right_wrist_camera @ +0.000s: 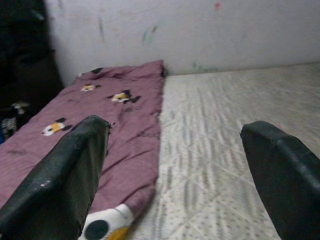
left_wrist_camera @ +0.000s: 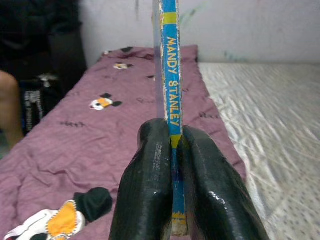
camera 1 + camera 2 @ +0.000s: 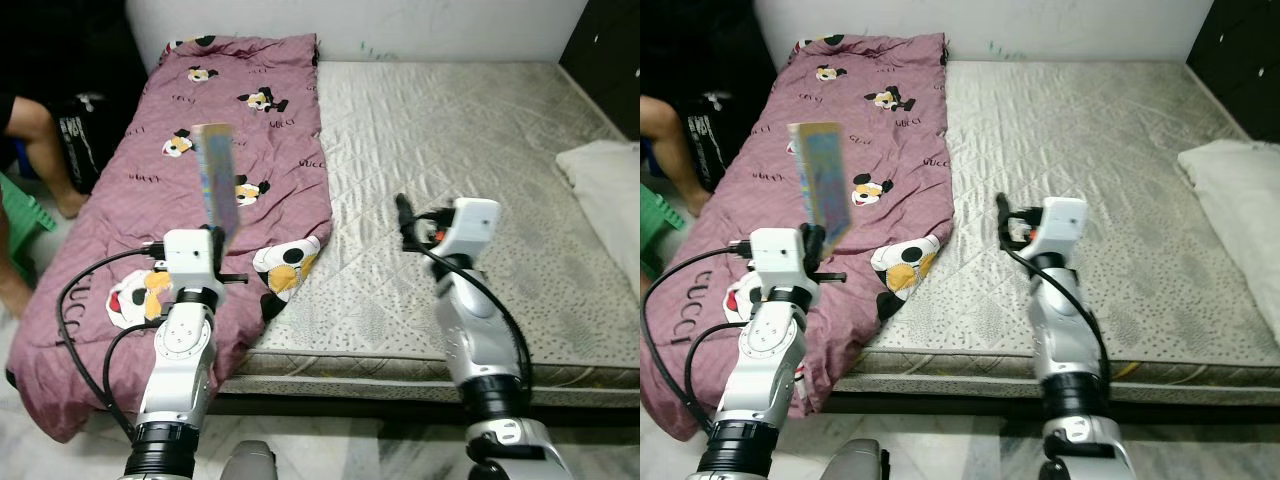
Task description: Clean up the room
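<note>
My left gripper is shut on a thin children's book, held upright above the purple cartoon-print blanket. In the left wrist view the book's blue spine reads "MANDY STANLEY", pinched between the two black fingers. My right gripper hovers open over the grey quilted mattress, just right of the blanket's edge. Its fingers stand wide apart with nothing between them.
A white pillow lies at the mattress's right side. A person's leg and a green stool are at the left of the bed. Dark furniture stands at the far right. A white wall runs behind.
</note>
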You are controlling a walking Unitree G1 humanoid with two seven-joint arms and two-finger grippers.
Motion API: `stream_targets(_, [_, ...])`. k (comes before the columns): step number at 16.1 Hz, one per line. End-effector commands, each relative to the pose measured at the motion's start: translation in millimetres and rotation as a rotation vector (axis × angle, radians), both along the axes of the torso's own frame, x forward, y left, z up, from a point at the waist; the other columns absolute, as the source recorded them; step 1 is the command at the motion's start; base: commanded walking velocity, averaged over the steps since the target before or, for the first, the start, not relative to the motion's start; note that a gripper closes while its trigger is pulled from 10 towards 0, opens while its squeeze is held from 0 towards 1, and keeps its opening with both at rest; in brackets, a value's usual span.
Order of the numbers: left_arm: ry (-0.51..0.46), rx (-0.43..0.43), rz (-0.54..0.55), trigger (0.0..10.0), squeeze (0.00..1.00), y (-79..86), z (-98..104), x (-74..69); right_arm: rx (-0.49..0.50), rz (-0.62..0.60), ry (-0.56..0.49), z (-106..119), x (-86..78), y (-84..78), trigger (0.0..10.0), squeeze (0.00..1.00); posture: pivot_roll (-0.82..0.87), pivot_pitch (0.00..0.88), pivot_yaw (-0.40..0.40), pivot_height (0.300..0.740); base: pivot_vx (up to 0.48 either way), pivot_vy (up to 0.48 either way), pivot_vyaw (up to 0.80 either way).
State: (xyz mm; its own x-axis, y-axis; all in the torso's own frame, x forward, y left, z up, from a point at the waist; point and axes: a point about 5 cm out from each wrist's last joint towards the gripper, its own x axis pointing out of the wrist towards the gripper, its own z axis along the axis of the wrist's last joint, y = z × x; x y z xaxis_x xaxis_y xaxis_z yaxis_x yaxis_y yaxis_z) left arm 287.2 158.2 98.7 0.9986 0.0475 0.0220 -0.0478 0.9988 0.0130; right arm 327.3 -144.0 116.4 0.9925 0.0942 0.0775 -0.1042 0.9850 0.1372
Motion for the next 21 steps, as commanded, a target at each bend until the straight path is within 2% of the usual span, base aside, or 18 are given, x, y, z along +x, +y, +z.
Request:
stream_targets(1, [-0.074,0.019,0.018,10.0,0.00,4.9,16.2,1.0,-0.002,0.026,0.002,0.5,2.4,5.3,10.0,0.00,0.06,0.000,-0.007,0.740,0.000,0.000,0.00])
stream_targets(6, [-0.083,0.005,0.003,10.0,0.00,0.4,20.2,-0.4,-0.001,0.025,-0.001,-0.7,2.9,3.5,10.0,0.00,0.04,0.000,0.000,0.740,0.000,0.000,0.00])
stream_targets(8, [-0.077,-0.008,-0.018,10.0,0.00,-5.4,19.4,-0.3,-0.012,0.019,0.010,-4.2,-2.0,-0.5,10.0,0.00,0.02,0.000,0.009,0.740,0.000,0.000,-0.36])
stream_targets(11, [-0.060,-0.007,-0.063,10.0,0.00,-13.9,16.4,4.8,-0.030,-0.018,0.014,-8.3,-7.4,-11.0,10.0,0.00,-0.02,0.000,0.042,0.740,0.000,0.000,-0.19])
stream_targets(13, [-0.070,-0.011,-0.088,10.0,0.00,-17.9,21.5,9.0,-0.052,-0.019,-0.009,-4.8,-8.4,-11.9,10.0,0.00,-0.02,0.000,0.050,0.740,0.000,0.000,0.00])
stream_targets(17, [-0.073,-0.006,-0.092,10.0,0.00,-18.9,23.1,10.7,-0.057,-0.014,-0.006,-4.3,-8.5,-9.3,10.0,0.00,-0.02,0.000,0.041,0.740,0.000,0.000,0.80])
stream_targets(21, [-0.071,-0.004,-0.108,10.0,0.00,-18.5,21.6,9.5,-0.051,-0.012,0.002,-5.7,-7.5,-7.8,10.0,0.00,-0.01,0.000,0.040,0.740,0.000,0.000,0.00])
